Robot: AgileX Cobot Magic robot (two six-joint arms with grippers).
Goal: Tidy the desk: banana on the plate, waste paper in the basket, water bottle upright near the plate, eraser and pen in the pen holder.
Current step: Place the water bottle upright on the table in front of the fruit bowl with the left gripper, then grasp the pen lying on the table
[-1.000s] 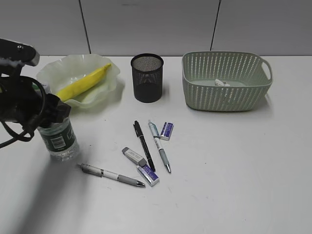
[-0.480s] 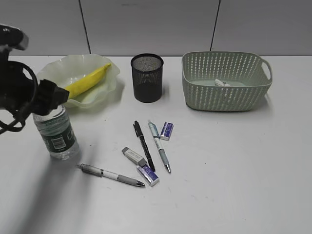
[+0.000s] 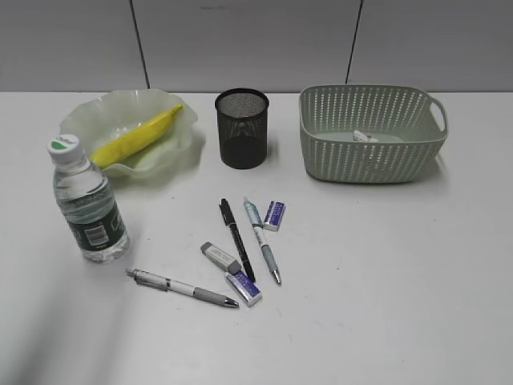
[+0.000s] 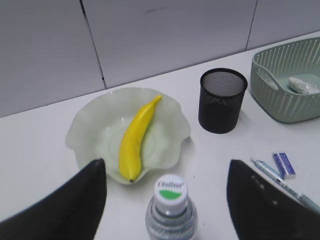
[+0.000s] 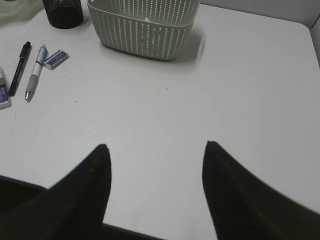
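Observation:
The water bottle stands upright on the desk just in front of the plate; it also shows in the left wrist view. The banana lies in the plate. The waste paper lies in the basket. The pen holder stands between plate and basket. Three pens and three erasers lie on the desk. My left gripper is open above and in front of the bottle, touching nothing. My right gripper is open and empty over bare desk.
Neither arm shows in the exterior view. The pens and erasers lie loosely grouped in front of the pen holder. A grey panelled wall runs behind the desk.
My left gripper has let go of the bottle and drawn back up and to the left, out of the exterior view. The bottle stays standing upright.

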